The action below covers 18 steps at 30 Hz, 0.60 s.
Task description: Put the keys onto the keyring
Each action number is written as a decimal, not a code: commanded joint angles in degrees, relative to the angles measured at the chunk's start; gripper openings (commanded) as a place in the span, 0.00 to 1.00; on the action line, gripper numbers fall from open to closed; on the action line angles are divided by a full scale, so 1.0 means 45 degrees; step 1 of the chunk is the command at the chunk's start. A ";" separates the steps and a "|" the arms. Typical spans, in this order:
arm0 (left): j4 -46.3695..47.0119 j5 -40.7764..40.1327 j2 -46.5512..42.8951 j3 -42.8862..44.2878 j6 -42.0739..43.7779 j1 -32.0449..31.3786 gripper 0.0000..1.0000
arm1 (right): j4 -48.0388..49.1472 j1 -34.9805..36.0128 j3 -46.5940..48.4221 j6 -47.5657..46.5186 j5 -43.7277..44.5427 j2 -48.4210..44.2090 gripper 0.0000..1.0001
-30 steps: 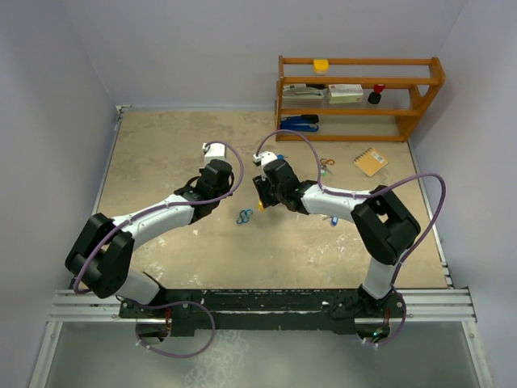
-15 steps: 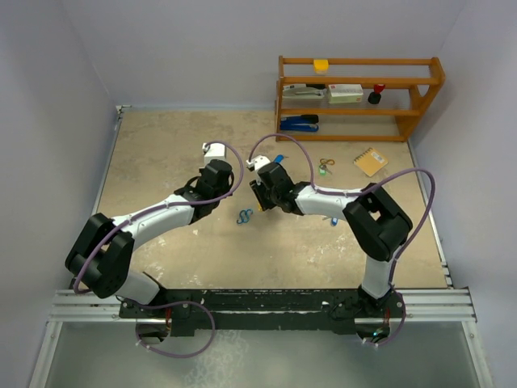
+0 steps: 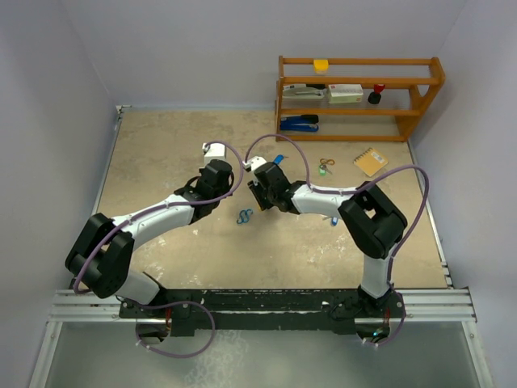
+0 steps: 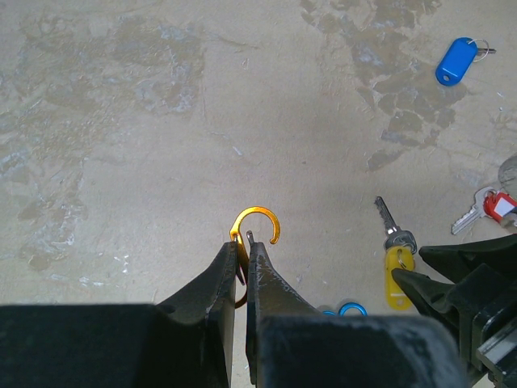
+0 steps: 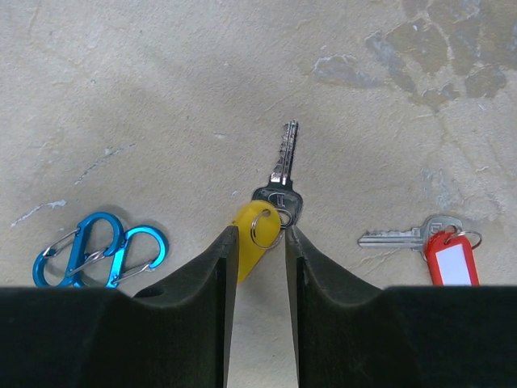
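Keys lie loose near the middle of the tabletop (image 3: 161, 153). The yellow-tagged key (image 5: 273, 194) is right under my right claw (image 5: 260, 233), blade pointing away from me. That claw's fingers stand narrowly apart, with the yellow tag and its small ring in the gap. I cannot tell whether the pads touch the tag yet. The red-tagged key (image 5: 436, 246) lies off to the right, clear of the fingers, and the blue clips (image 5: 97, 250) lie to the left, also clear. A blue-tagged key (image 4: 458, 61) lies farther out, well apart from both claws.

My left claw (image 4: 245, 242) is clamped on the orange keyring (image 4: 257, 225), and its open hook curls up beyond the fingertips. Bare tabletop spreads ahead and to the left of it. On its right, the dark body of my right claw sits close, just beside the yellow-tagged key. The wooden shelf (image 3: 359, 97) against the far wall and the notebook (image 3: 371, 161) are well away from both claws.

Since a second ago my right arm has swung a little leftward, bringing its wrist nearer the left one, and its fingers have drawn closer together. My left arm has stayed where it was, gripping as before.
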 commanded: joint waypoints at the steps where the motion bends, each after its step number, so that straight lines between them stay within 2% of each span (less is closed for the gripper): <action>1: 0.0256 -0.0308 -0.0328 0.0013 0.0047 -0.0030 0.00 | 0.0004 0.0089 0.0551 -0.0224 0.0467 0.0210 0.32; 8: 0.0278 -0.0310 -0.0304 0.0037 0.0059 -0.0032 0.00 | -0.0022 0.0087 0.0557 -0.0235 0.0726 0.0290 0.26; 18: 0.0249 -0.0352 -0.0309 0.0026 0.0048 -0.0014 0.00 | 0.0343 0.0084 0.0302 -0.0156 0.1386 -0.0041 0.02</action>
